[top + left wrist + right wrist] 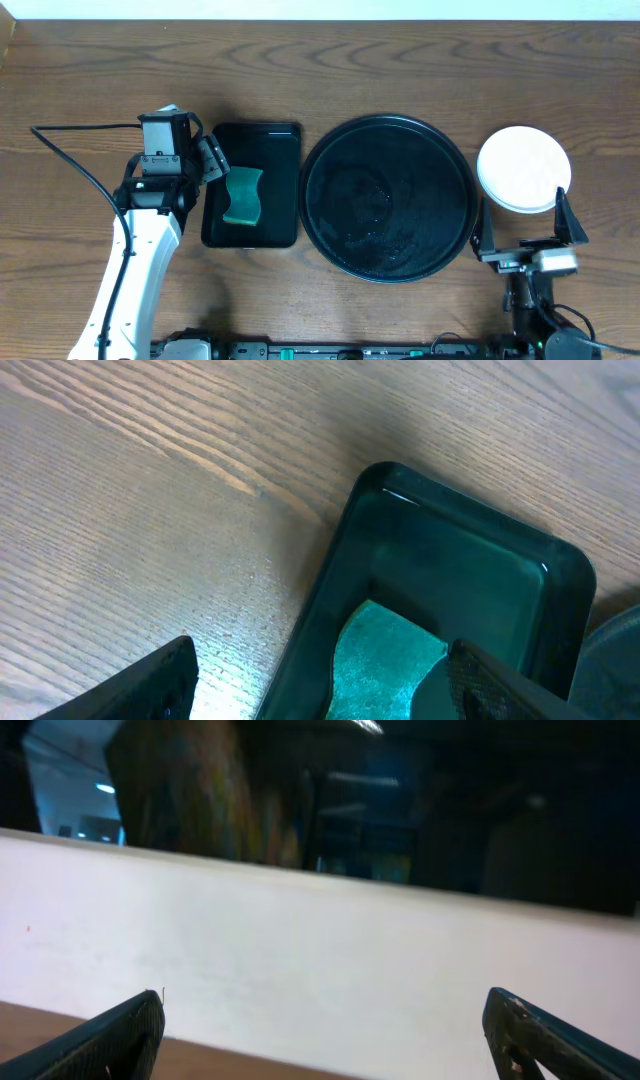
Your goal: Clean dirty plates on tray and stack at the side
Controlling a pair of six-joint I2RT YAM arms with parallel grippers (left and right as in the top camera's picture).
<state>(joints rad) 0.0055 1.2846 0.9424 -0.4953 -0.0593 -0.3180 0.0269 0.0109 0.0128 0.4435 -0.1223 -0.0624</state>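
On the table [400, 60] the round tray [312, 170] lies in the middle. Just beside it on the left lies the small tray [272, 140], and in it, toward its near end, lies the sponge [242, 196]. To the right of the round tray, just beside its rim and on the table itself, the plates [523, 168] sit in a stack. The left gripper [213, 160] hangs at the small tray's left edge, left of the sponge. The right gripper [527, 225] stands just in front of the plates, right of the round tray
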